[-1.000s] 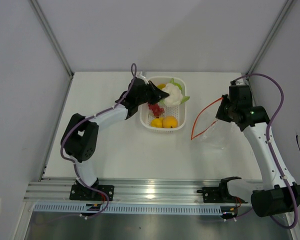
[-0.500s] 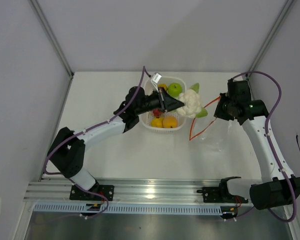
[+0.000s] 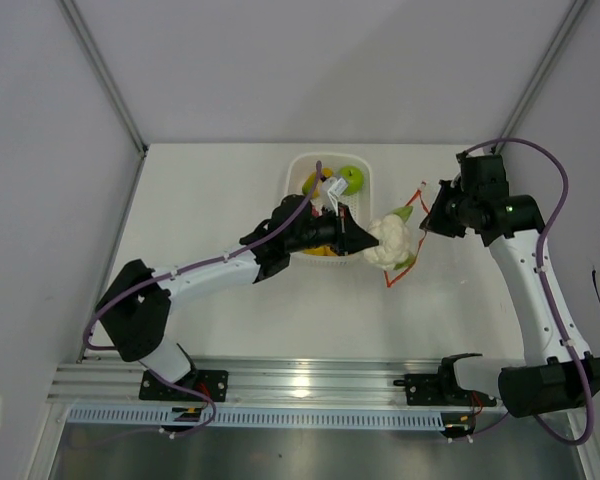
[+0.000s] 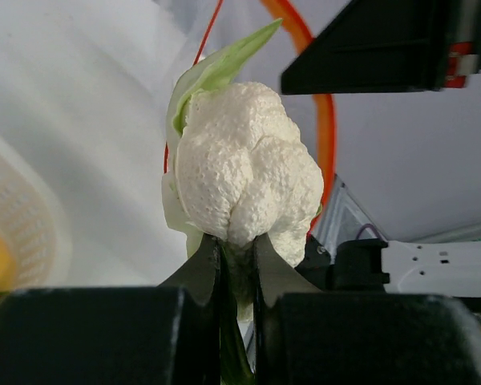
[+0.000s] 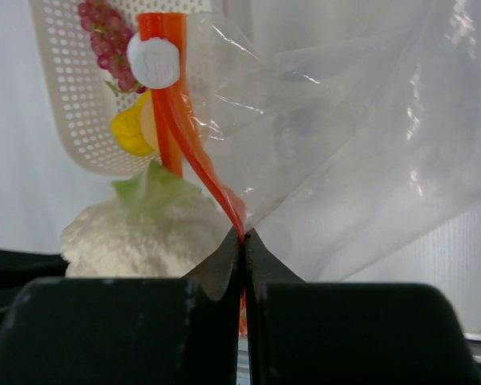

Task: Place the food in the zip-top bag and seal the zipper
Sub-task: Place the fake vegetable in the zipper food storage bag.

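The left gripper [image 3: 363, 243] has carried the white cauliflower [image 3: 391, 243] out of the basket [image 3: 293, 178] toward four o'clock, clamped on its base. At the cauliflower's two o'clock, the right gripper [image 3: 427, 218] pinches the zipper [image 5: 183, 127], holding the zip-top bag [image 5: 361, 136] up.

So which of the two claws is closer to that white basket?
Left. The left gripper holds the cauliflower at the near right corner of the basket; the right gripper pinches the zipper farther right.
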You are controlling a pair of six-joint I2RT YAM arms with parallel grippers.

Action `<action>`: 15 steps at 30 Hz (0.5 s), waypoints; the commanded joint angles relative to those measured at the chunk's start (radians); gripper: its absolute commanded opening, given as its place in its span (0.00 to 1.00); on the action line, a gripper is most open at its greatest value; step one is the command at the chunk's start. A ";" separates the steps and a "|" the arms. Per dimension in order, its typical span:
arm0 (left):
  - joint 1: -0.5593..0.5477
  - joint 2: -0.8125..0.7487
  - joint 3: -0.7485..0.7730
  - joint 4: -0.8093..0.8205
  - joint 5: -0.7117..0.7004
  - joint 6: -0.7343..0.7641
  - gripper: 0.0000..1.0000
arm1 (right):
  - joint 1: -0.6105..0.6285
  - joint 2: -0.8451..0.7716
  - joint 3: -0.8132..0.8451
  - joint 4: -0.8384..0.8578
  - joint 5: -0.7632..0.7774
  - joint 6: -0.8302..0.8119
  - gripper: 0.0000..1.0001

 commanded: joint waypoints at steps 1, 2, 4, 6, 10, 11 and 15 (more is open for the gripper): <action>-0.007 -0.055 0.036 -0.050 -0.106 0.066 0.01 | -0.002 -0.025 0.044 -0.009 -0.090 0.011 0.00; -0.009 -0.055 0.039 -0.072 -0.115 0.074 0.00 | -0.002 -0.024 0.042 -0.011 -0.116 0.006 0.00; -0.015 -0.049 0.066 -0.095 -0.126 0.097 0.01 | -0.001 -0.016 0.042 -0.016 -0.142 -0.001 0.00; -0.024 -0.038 0.094 -0.144 -0.149 0.115 0.00 | -0.001 -0.010 0.042 -0.019 -0.187 -0.006 0.00; -0.050 -0.001 0.194 -0.257 -0.180 0.158 0.00 | 0.013 -0.005 0.036 -0.010 -0.231 -0.009 0.00; -0.052 0.011 0.223 -0.279 -0.158 0.158 0.01 | 0.019 -0.005 0.036 -0.005 -0.236 -0.009 0.00; -0.066 0.046 0.257 -0.299 -0.100 0.157 0.01 | 0.033 0.004 0.035 0.006 -0.221 -0.012 0.00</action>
